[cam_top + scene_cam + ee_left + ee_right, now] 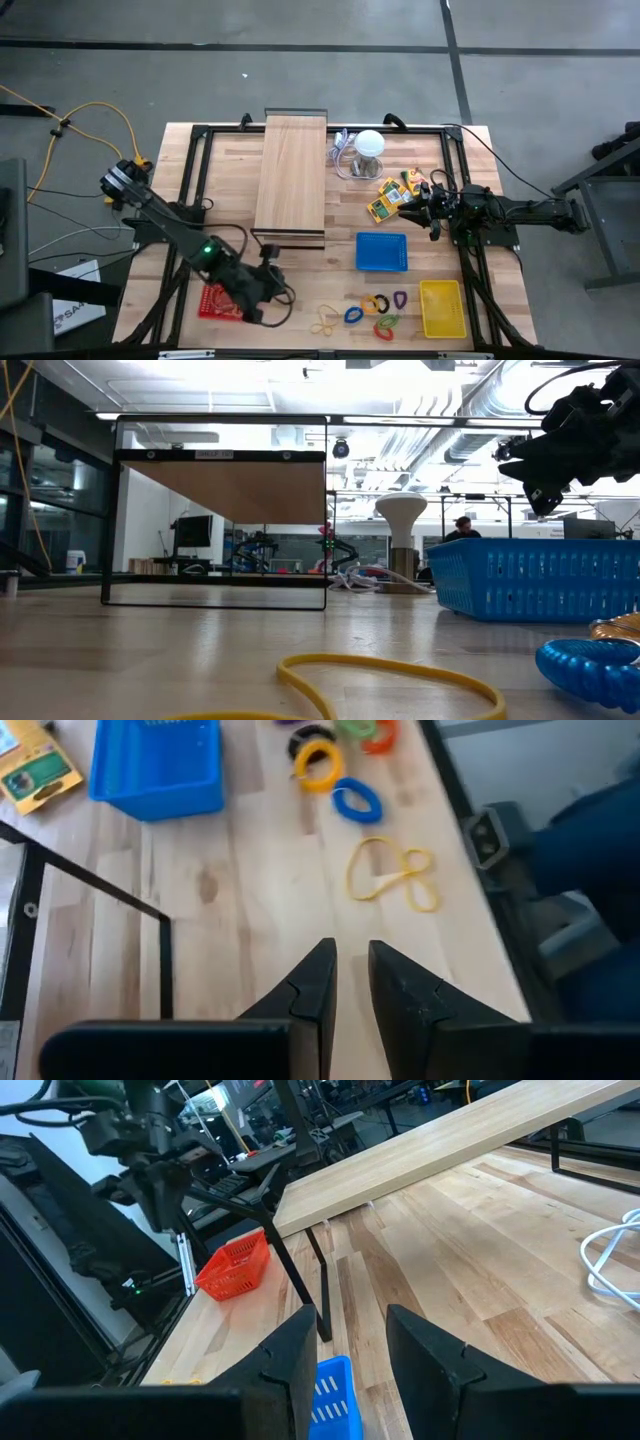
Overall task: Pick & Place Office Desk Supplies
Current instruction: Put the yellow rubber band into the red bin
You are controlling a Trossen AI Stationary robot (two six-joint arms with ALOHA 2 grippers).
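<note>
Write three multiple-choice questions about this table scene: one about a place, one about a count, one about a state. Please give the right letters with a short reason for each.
1. Where does the red basket stand?
A. beside the left arm, at the table's near left
B. under the white lamp
C. inside the blue basket

2. How many baskets stand on the table?
A. one
B. three
C. five

3. How is the left gripper?
A. shut on a yellow rubber band
B. holding a blue clip
C. empty, fingers a little apart, above bare wood

Answers:
1 A: the high view shows it at the left arm's end.
2 B: red, blue basket and yellow basket.
3 C: the left wrist view shows a gap between the fingers, and the yellow rubber band lies apart on the table.
</note>
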